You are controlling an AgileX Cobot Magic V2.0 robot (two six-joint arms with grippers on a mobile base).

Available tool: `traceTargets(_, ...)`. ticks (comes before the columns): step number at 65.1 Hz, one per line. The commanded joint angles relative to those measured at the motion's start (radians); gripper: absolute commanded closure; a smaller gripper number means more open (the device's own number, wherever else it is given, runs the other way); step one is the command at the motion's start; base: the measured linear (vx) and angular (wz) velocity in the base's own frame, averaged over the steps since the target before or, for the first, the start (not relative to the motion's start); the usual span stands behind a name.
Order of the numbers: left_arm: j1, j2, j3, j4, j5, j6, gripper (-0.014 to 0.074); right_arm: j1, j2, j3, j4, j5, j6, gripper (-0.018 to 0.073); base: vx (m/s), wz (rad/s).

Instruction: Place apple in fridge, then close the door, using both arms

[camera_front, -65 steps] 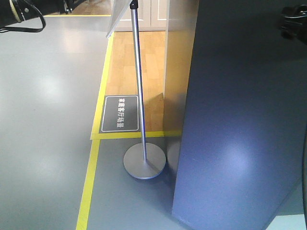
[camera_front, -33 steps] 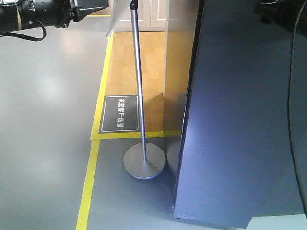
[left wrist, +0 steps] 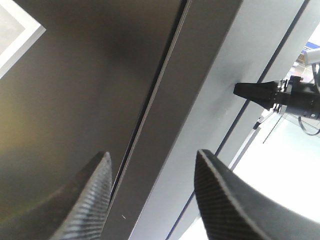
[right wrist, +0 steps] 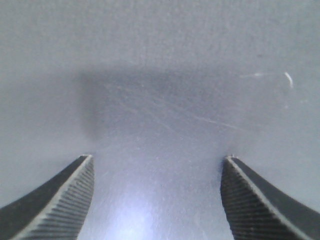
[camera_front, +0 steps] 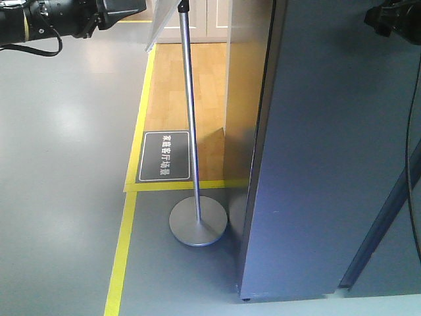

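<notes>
1. The tall dark grey fridge (camera_front: pixel 247 99) fills the right half of the front-facing view, its flat dark grey door (camera_front: pixel 329 164) turned toward the camera and standing on the grey floor (camera_front: pixel 59 164).
2. Whether the door is fully shut against the fridge body cannot be told; in the left wrist view a thin seam runs between two dark grey panels, and a second seam shows farther right.
3. The round red apple does not appear in any view; where it lies cannot be told.
4. The left gripper (left wrist: pixel 152 192) faces the fridge's dark panels at the seam, its two ribbed black fingers (left wrist: pixel 90 200) spread apart with nothing between them.
5. In the front-facing view the left arm (camera_front: pixel 52 16) reaches in from the top left corner, well apart from the fridge.
6. The right gripper (right wrist: pixel 157 195) points squarely at the door's scratched grey surface, its serrated black fingers (right wrist: pixel 60 200) spread wide and empty; whether the tips touch the panel cannot be told.
7. The same right gripper shows in the left wrist view as a black tip at the door's face, and at the top right corner of the front-facing view.
8. A slim metal stand with a round grey base (camera_front: pixel 197 224) stands just left of the fridge, beside yellow floor tape (camera_front: pixel 122 257) and a dark floor sign with white characters (camera_front: pixel 164 156).
9. Light wooden flooring (camera_front: pixel 197 79) lies behind the stand.
</notes>
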Motion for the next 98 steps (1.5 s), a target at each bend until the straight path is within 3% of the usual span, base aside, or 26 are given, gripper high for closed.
traceTargets(1,-0.001,-0.051,-0.032,-0.055,0.021,-0.005,0.0221,-0.001,-0.050,-0.056,0.014,-0.001,-0.006,0.0048,0.00,0.00)
traceTargets(11,-0.001,-0.051,-0.032,-0.055,0.017,-0.005,0.0221,-0.001,-0.105,-0.073,0.004,0.118,-0.006,0.0092,0.00,0.00)
traceTargets(18,-0.001,-0.055,-0.032,-0.055,0.007,-0.005,0.0221,-0.001,-0.164,-0.074,-0.010,0.214,-0.006,0.0183,0.00,0.00)
traceTargets(30,-0.001,-0.064,-0.032,-0.057,-0.044,-0.005,0.0227,-0.001,-0.280,-0.074,0.019,0.395,-0.015,0.0463,0.00,0.00)
traceTargets(36,-0.001,-0.075,-0.032,-0.056,-0.086,-0.005,0.0277,-0.001,-0.332,-0.074,0.032,0.475,-0.045,0.0578,0.00,0.00)
traceTargets(52,-0.001,-0.133,-0.032,-0.055,-0.242,-0.010,0.0601,-0.001,-0.451,-0.074,0.042,0.631,-0.094,0.0566,0.00,0.00)
traceTargets(60,-0.001,-0.178,-0.032,-0.053,-0.332,-0.014,0.0605,-0.001,-0.517,-0.052,0.043,0.685,-0.127,0.0566,0.00,0.00)
traceTargets(65,-0.001,-0.217,-0.029,-0.009,-0.396,-0.054,0.0604,-0.001,-0.576,-0.003,0.043,0.683,-0.157,0.0566,0.00,0.00)
traceTargets(69,-0.001,-0.256,-0.020,0.051,-0.453,-0.054,0.0605,-0.001,-0.633,0.073,0.048,0.679,-0.185,0.0566,0.00,0.00)
traceTargets(76,-0.001,-0.356,0.070,0.052,-0.549,-0.054,0.0605,-0.001,-0.766,0.247,0.069,0.669,-0.246,0.0566,0.00,0.00)
traceTargets(88,-0.001,-0.615,0.392,0.052,-0.413,-0.028,0.0605,-0.001,-1.059,0.607,0.084,0.571,-0.317,0.0566,0.00,0.00)
traceTargets(98,-0.001,-0.874,0.776,0.052,-0.155,0.006,0.0605,-0.001,-1.290,0.913,0.084,0.537,-0.316,0.0566,0.00,0.00)
